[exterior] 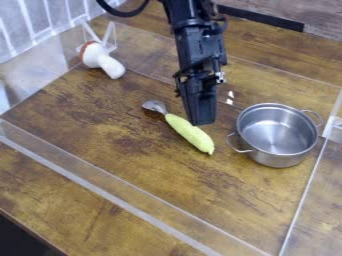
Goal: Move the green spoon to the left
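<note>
So the green spoon lies flat on the wooden table, just left of the steel pot, its silver bowl pointing away from the pot. Above its handle hangs the gripper, jaws clenched on nothing, not holding the spoon. By my reading, the move left is not yet done.

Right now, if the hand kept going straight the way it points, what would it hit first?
Probably the green spoon: the shut hand points down just above its handle. Depth is unclear, so it might meet the wooden table beside it.
</note>
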Robot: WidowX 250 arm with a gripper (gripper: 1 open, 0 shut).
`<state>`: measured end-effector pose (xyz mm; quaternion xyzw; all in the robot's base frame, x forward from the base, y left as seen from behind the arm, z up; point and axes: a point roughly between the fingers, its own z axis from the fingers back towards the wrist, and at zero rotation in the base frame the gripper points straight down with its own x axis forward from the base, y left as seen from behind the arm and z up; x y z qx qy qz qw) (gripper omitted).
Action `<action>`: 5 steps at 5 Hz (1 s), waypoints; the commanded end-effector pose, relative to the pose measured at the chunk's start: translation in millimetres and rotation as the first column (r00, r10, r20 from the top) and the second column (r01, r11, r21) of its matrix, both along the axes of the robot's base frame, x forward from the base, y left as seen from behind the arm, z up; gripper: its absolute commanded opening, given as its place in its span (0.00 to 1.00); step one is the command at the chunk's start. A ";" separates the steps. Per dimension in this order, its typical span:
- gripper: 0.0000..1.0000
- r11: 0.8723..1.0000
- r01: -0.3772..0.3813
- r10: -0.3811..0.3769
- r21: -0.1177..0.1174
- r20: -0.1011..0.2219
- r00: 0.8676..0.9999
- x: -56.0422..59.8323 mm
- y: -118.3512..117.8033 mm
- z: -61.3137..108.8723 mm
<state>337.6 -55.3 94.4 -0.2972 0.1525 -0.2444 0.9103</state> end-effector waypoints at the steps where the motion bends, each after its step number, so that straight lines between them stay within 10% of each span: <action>1: 0.00 0.997 -0.071 0.069 0.025 0.087 0.994 -1.2 9.0 32.6; 3: 0.00 0.986 -0.150 0.144 0.077 0.071 0.987 -5.9 9.9 33.7; 4: 1.00 0.979 -0.169 0.162 0.110 0.069 0.984 -8.6 10.6 29.9; 5: 0.00 0.971 -0.189 0.180 0.144 0.076 0.981 -11.5 10.4 27.2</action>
